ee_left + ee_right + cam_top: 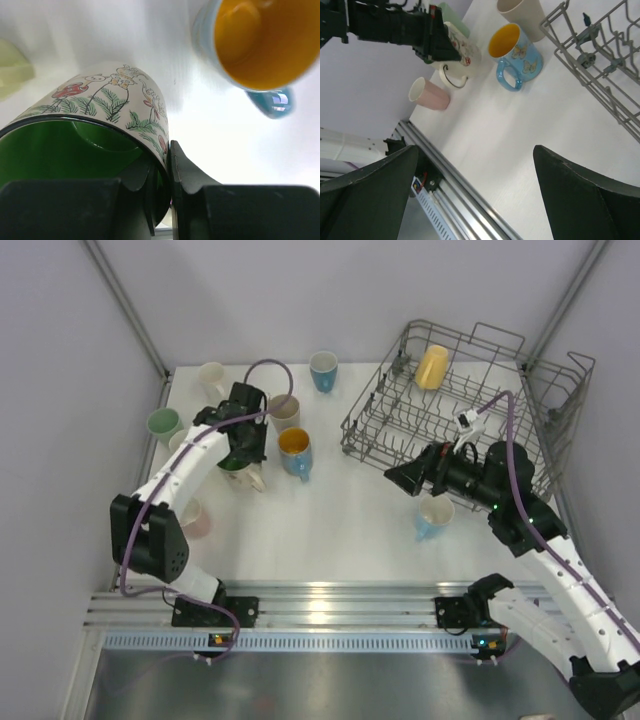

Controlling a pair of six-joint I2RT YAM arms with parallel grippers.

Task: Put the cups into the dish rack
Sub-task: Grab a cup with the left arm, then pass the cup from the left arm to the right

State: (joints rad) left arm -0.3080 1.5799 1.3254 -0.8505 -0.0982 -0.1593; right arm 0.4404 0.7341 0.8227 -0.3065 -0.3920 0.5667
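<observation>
My left gripper point(240, 454) is shut on the rim of a white floral mug with a green inside point(115, 90), one finger inside and one outside; the mug is held up off the table at the left. The right wrist view also shows this mug point(464, 52). A blue mug with a yellow inside point(295, 451) stands just right of it and also shows in the left wrist view point(260, 40). My right gripper point(396, 478) is open and empty, above the table before the grey wire dish rack point(372, 425). A yellow cup point(432, 367) lies in the rack.
A beige tumbler point(285, 411), a light blue cup point(323, 370), a cream cup point(212, 375), a mint cup point(163, 423) and a pink cup point(196, 519) stand around the left arm. A light blue mug point(434, 518) sits beneath the right arm. Metal rail point(320, 600) at the near edge.
</observation>
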